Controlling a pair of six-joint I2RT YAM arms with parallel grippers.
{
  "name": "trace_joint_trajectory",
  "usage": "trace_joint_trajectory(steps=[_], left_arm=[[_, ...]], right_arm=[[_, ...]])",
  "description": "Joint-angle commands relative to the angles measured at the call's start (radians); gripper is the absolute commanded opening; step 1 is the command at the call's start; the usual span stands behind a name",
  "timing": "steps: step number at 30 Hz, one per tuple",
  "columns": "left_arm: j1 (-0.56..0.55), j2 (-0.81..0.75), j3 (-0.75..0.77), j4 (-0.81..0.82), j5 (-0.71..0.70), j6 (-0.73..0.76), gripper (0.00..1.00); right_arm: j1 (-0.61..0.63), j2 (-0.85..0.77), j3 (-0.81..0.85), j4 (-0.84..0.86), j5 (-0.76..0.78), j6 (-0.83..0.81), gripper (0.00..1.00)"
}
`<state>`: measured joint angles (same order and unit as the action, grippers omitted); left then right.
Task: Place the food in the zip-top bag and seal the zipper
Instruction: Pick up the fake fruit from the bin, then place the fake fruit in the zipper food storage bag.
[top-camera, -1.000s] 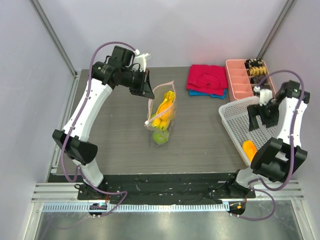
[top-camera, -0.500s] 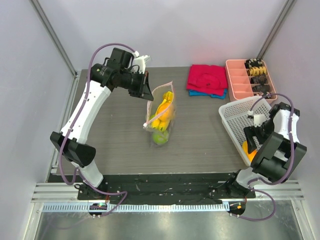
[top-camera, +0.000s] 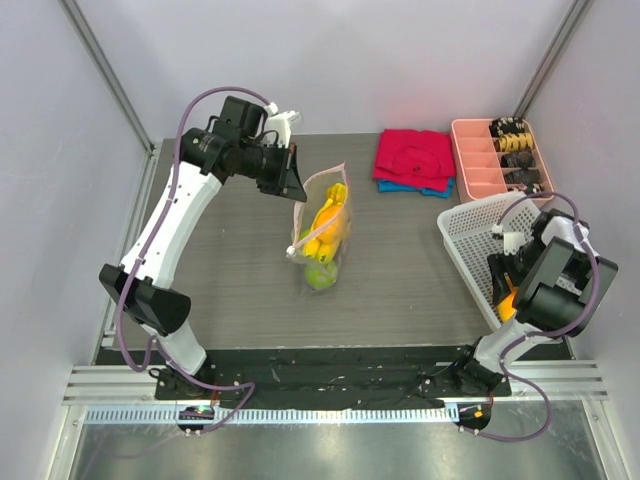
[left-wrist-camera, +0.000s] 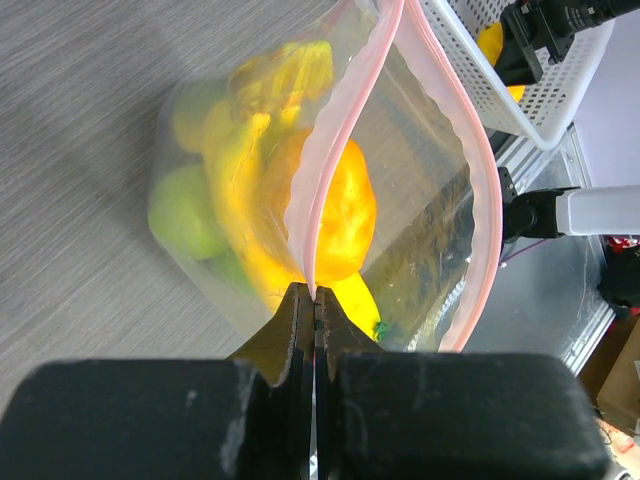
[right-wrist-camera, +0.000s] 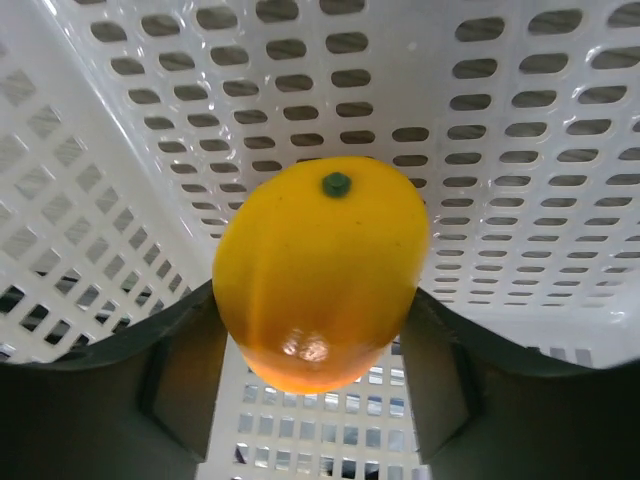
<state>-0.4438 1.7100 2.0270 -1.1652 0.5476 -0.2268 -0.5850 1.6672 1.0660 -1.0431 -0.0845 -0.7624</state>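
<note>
Bag (top-camera: 322, 236): stands mid-table (top-camera: 220, 262), mouth up and gaping, with bananas (left-wrist-camera: 240, 170) and green fruits (left-wrist-camera: 180, 212) inside.
Zipper (left-wrist-camera: 345, 125): unsealed; its two pink sides bow apart and meet only at the pinched end.
Left gripper (left-wrist-camera: 313, 300): clamped tight on the zipper at the bag's far corner.
Right gripper (right-wrist-camera: 312, 322): down inside the white basket (right-wrist-camera: 500, 150) at the table's right side, fingers pressed against both sides of a long yellow-orange (right-wrist-camera: 320, 270) piece of food.
Yellow-orange food: low in the basket near a corner, green stem dot showing.

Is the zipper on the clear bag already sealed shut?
No; in the left wrist view the zipper has its two pink sides gaping wide apart over the food, so the zip-top bag is open.
</note>
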Motion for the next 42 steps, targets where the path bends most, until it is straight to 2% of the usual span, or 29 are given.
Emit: trace_joint_trajectory(steps=[1, 3, 6, 8, 9, 10, 11, 13, 14, 15, 16, 18, 19, 21, 22, 24, 25, 28, 31, 38, 42], left_arm=[[-0.003, -0.018, 0.004, 0.03, 0.014, 0.014, 0.0], [-0.001, -0.016, 0.009, 0.03, 0.012, 0.014, 0.0], [-0.003, -0.018, 0.01, 0.03, 0.012, 0.012, 0.0], [-0.003, -0.015, 0.009, 0.03, 0.012, 0.009, 0.0], [-0.003, -0.013, 0.007, 0.03, 0.014, 0.006, 0.0], [-0.003, -0.012, 0.007, 0.027, 0.017, 0.003, 0.0], [-0.003, -0.01, 0.007, 0.029, 0.018, 0.003, 0.0], [-0.003, -0.007, 0.013, 0.025, 0.015, -0.002, 0.0], [-0.003, -0.003, 0.019, 0.025, 0.017, -0.005, 0.0], [-0.003, 0.003, 0.039, 0.021, 0.017, -0.006, 0.0], [-0.003, 0.007, 0.051, 0.018, 0.017, -0.009, 0.0], [-0.003, 0.014, 0.074, 0.001, 0.021, -0.017, 0.0], [-0.003, 0.02, 0.091, -0.002, 0.02, -0.019, 0.0], [-0.003, 0.02, 0.099, -0.004, 0.023, -0.028, 0.0], [-0.003, 0.02, 0.101, -0.005, 0.023, -0.034, 0.0], [-0.004, 0.019, 0.101, -0.005, 0.025, -0.037, 0.0], [-0.003, 0.019, 0.101, -0.005, 0.022, -0.036, 0.0], [-0.003, 0.019, 0.102, -0.004, 0.018, -0.037, 0.0], [-0.003, 0.022, 0.104, -0.002, 0.018, -0.048, 0.0], [-0.001, 0.022, 0.107, -0.001, 0.012, -0.054, 0.0], [0.001, 0.022, 0.107, -0.002, 0.009, -0.055, 0.0]], right_arm=[[-0.001, 0.0, 0.092, -0.024, -0.04, 0.012, 0.59], [-0.003, -0.012, 0.142, -0.066, -0.061, 0.012, 0.46], [-0.001, -0.047, 0.306, -0.173, -0.17, 0.012, 0.38], [0.008, -0.061, 0.487, -0.273, -0.332, 0.023, 0.35], [0.016, -0.063, 0.553, -0.303, -0.389, 0.037, 0.31], [0.027, -0.063, 0.689, -0.355, -0.464, 0.055, 0.29], [0.057, -0.061, 0.754, -0.368, -0.582, 0.11, 0.27], [0.12, -0.066, 0.907, -0.33, -0.681, 0.204, 0.23], [0.208, -0.073, 0.939, -0.287, -0.731, 0.256, 0.2], [0.25, -0.104, 0.953, -0.223, -0.75, 0.402, 0.19], [0.295, -0.13, 0.939, -0.055, -0.761, 0.478, 0.17], [0.444, -0.179, 0.893, 0.142, -0.761, 0.706, 0.15], [0.497, -0.228, 0.828, 0.351, -0.759, 0.797, 0.15], [0.622, -0.271, 0.749, 0.567, -0.714, 0.953, 0.15], [0.657, -0.297, 0.674, 0.753, -0.693, 1.111, 0.15], [0.736, -0.307, 0.623, 0.875, -0.612, 1.219, 0.15], [0.814, -0.307, 0.603, 0.934, -0.582, 1.264, 0.14], [0.977, -0.293, 0.582, 0.962, -0.439, 1.27, 0.09], [1.074, -0.293, 0.517, 1.014, -0.319, 1.278, 0.09], [1.238, -0.319, 0.371, 1.028, -0.108, 1.16, 0.09], [1.3, -0.33, 0.322, 0.977, -0.055, 1.114, 0.12]])
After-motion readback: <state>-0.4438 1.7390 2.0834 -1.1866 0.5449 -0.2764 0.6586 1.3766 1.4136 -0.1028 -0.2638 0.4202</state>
